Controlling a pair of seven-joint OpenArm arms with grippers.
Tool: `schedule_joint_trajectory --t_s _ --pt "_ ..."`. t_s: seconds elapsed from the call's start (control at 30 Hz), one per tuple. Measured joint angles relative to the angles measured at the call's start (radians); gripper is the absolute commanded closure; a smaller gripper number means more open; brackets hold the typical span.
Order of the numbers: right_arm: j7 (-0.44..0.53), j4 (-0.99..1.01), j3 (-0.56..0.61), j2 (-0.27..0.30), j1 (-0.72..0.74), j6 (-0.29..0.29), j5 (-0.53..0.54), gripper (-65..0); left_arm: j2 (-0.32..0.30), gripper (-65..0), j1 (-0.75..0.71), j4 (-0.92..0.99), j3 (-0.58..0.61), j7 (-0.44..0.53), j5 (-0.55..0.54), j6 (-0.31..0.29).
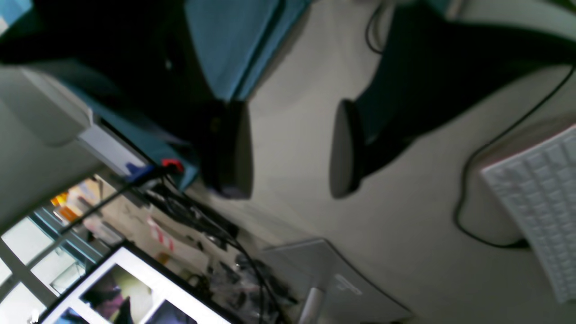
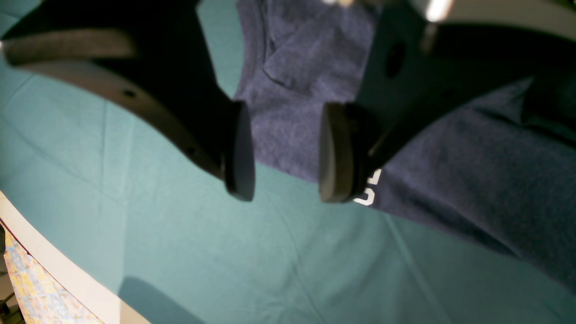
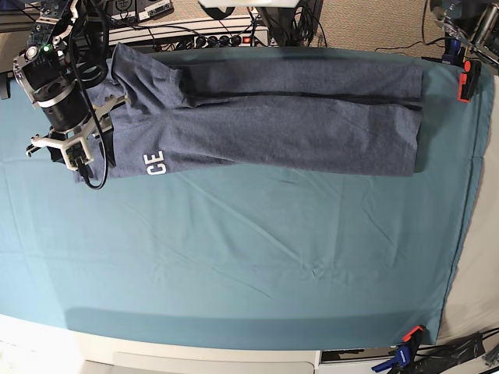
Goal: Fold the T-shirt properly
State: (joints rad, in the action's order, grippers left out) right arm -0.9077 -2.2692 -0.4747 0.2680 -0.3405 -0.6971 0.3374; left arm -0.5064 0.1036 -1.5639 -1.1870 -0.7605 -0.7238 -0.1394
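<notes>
T-shirt [image 3: 265,117] lies as a long band across the counter's [image 3: 234,257] far side, lettered end under your right gripper [image 2: 283,153], jaws apart, holding nothing. Left gripper [image 1: 292,148], also open & empty, points off-counter; right's nearer.

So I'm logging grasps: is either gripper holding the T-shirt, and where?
Neither. The right gripper hangs open above the T-shirt; the left gripper is open off the table.
</notes>
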Motion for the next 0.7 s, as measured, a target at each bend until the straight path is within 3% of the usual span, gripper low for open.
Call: schedule_joint_trajectory --t_s 0.13,0.43,0.57,0.7 --pt "0.000 0.000 0.000 0.000 0.000 0.000 0.000 -24.8 -0.005 -27.9 -0.001 0.000 -0.058 0.005 0.002 0.027" --pt "0.000 0.000 0.000 0.000 0.000 0.015 0.000 -24.8 -0.060 -27.9 -0.092 0.000 -0.109 0.006 -0.025 0.027" --pt "0.000 0.000 0.000 0.000 0.000 0.016 0.000 -24.8 -0.060 -27.9 -0.216 0.000 -0.109 -0.036 -0.112 -0.035" --pt "0.000 0.000 0.000 0.000 0.000 0.016 0.000 -24.9 -0.060 -27.9 -0.370 0.000 -0.105 -0.105 -0.275 -0.130"
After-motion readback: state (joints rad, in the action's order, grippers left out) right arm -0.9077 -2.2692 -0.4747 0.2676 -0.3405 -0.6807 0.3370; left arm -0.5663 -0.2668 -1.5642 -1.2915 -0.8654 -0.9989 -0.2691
